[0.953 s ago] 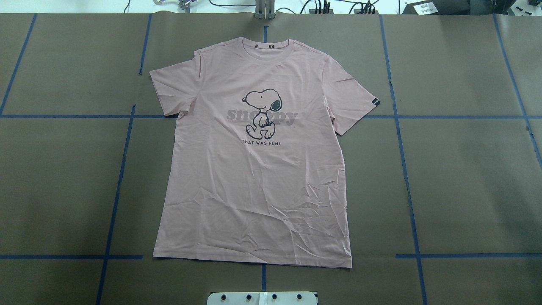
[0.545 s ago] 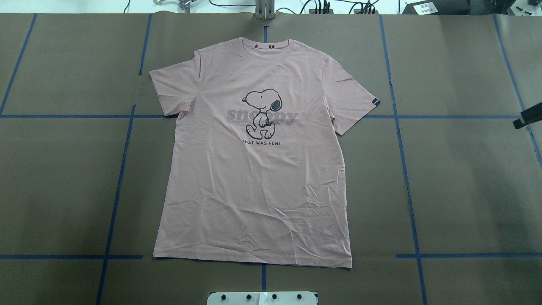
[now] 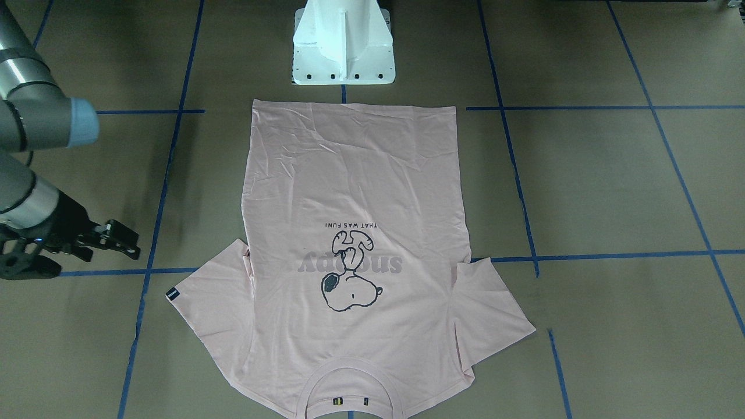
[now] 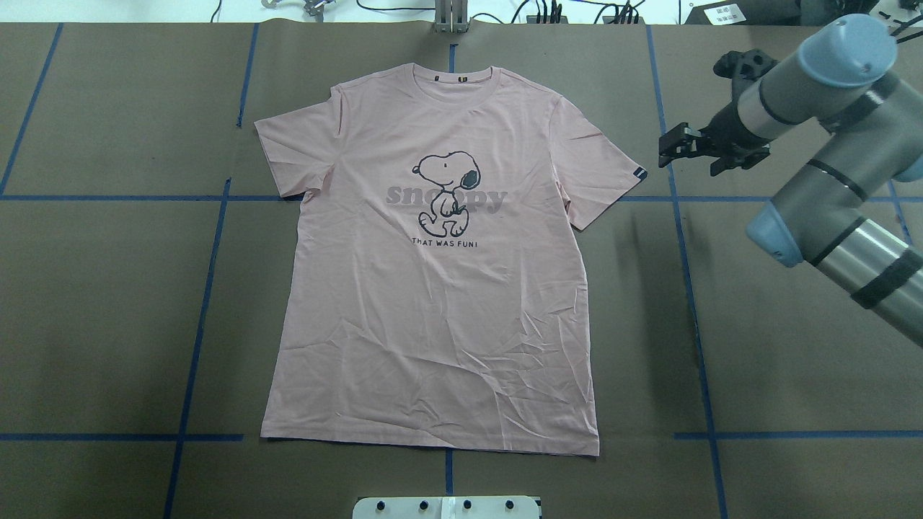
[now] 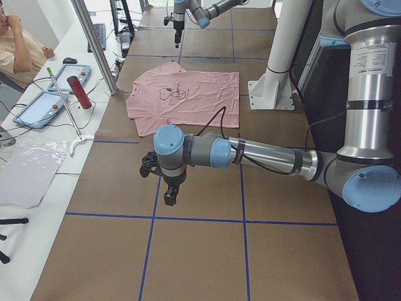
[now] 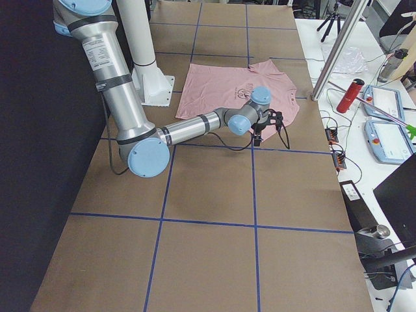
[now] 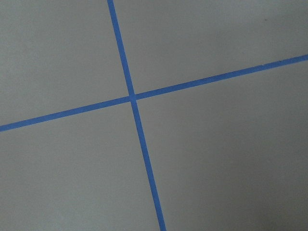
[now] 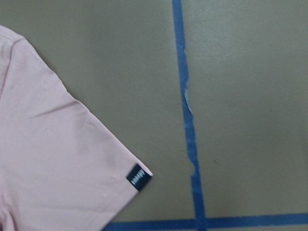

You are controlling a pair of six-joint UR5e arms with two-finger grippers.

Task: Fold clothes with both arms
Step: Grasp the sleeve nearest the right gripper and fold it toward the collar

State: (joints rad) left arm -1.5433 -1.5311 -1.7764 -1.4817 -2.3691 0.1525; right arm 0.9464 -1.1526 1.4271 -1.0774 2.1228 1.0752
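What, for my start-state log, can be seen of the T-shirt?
The T-shirt is pale pink, short-sleeved, soft cloth, lying flat, unfolded and print-up on the brown table, collar away from the robot. It bears a dark dog outline over grey lettering, and a small dark tag on one sleeve hem. Its lower half is creased. Only the table touches it; the right gripper hangs beside that sleeve, apart.

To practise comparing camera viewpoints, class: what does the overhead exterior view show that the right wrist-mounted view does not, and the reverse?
Only the overhead exterior: the whole pink T-shirt lying flat, its dog print and collar, plus the right arm with the right gripper beside the sleeve. Only the wrist view: pale marks on the sleeve tag and a chipped edge on the blue tape. Both: that sleeve's corner, the tag and the tape line.
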